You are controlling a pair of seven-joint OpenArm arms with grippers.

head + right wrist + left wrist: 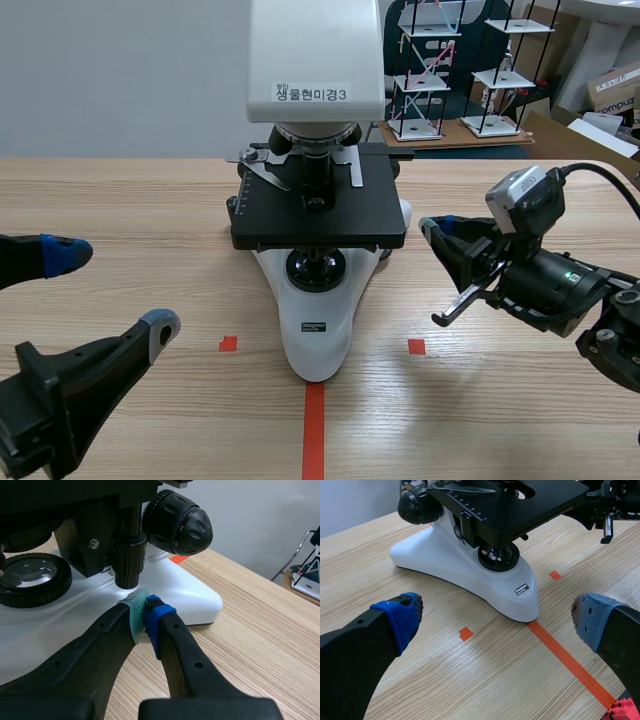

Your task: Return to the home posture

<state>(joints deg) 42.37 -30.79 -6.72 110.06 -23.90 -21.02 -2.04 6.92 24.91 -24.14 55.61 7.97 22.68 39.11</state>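
My right claw [432,228] matters most here. Its pads are pressed together on nothing, with the tip just beside the microscope [318,200] base, below the stage and near the focus knob [177,522]. I cannot tell whether it touches the base. In the scene view the microscope lies at about 9 o'clock from that claw, and its fingers point toward 10 o'clock. I judge the retreat should run back along that axis, toward 4 o'clock, before any lift, or the stage edge could be clipped. My left claw [112,290] is spread wide at 8 o'clock from the microscope, well apart from it, pointing toward 2 o'clock. The microscope's foot runs 12 to 6 on the tabletop [150,200], with its nose at the tape line [313,430].
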